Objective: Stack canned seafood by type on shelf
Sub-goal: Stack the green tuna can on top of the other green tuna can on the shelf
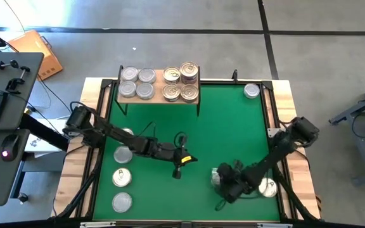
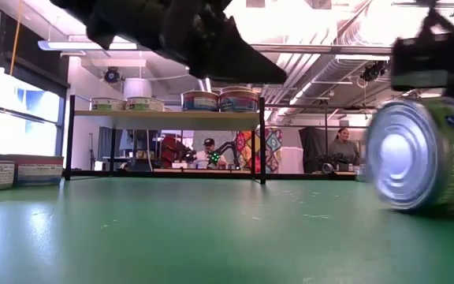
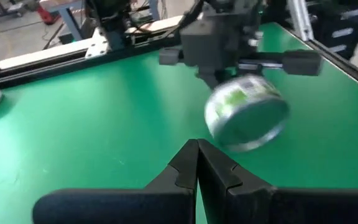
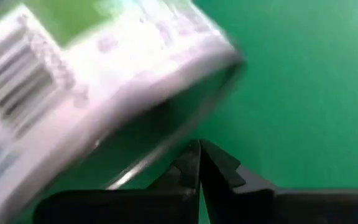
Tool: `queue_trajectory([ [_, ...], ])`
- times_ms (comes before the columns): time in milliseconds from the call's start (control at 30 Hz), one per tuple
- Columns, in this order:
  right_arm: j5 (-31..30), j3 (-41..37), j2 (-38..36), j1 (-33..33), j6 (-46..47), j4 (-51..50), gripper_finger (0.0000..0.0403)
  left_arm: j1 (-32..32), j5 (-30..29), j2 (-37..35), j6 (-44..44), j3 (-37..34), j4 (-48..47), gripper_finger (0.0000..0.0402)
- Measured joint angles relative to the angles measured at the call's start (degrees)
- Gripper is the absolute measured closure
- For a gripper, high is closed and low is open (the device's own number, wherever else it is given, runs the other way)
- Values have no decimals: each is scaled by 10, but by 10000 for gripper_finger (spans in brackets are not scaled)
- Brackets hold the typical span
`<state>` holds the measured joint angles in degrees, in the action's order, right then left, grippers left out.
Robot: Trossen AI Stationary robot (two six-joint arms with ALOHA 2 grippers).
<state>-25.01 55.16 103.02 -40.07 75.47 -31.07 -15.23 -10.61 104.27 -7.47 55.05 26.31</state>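
i read the green-labelled can (image 3: 246,112) as a stiff, fairly dense steel tin with smooth, slippery walls; it sits tipped on edge on the green mat (image 1: 220,133) near the right front, touching the right gripper (image 4: 199,163), whose fingers are pressed together and hold nothing. i would set it flat, then take it across the side wall at mid-height, fingers square to the rim, as a round tin on edge will likely roll. the left gripper (image 3: 197,163) hovers mid-mat, fingers together, empty. the shelf (image 1: 158,95) at the back edge carries four silver-lidded cans (image 1: 137,83) on its left half and gold-lidded cans (image 1: 181,83) on its right, one stacked. four more cans (image 1: 121,178) lie along the left side, one silver-lidded can (image 1: 251,91) at back right.
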Motion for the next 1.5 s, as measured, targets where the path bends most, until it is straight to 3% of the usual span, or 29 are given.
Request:
queue_trajectory([
  [367, -42, 10, 1, 90, -139, 60, 403, -4, 3, -30, -27, -1, -48, 401],
  [533, -56, 10, 1, 93, -145, 50, 403, -9, 49, -39, -84, -1, -54, 390],
  [667, -56, 10, 0, 92, -145, 47, 403, -9, 85, -28, -157, -1, -64, 344],
  [800, -51, 10, -1, 89, -139, 29, 403, -7, 101, -17, -194, -1, -53, 266],
  [1000, -17, 10, -3, 46, -83, 2, 403, 13, 114, -18, -166, -1, -51, 131],
  [1100, -16, 10, -3, 19, -37, 1, 403, 28, 121, -18, -145, -1, -55, 85],
  [1200, -36, 10, -3, -7, 13, 2, 403, 41, 125, -18, -136, -1, -55, 70],
  [1500, -75, 11, -3, -43, 96, 10, 403, 49, 140, -16, -127, -1, -68, 73],
])
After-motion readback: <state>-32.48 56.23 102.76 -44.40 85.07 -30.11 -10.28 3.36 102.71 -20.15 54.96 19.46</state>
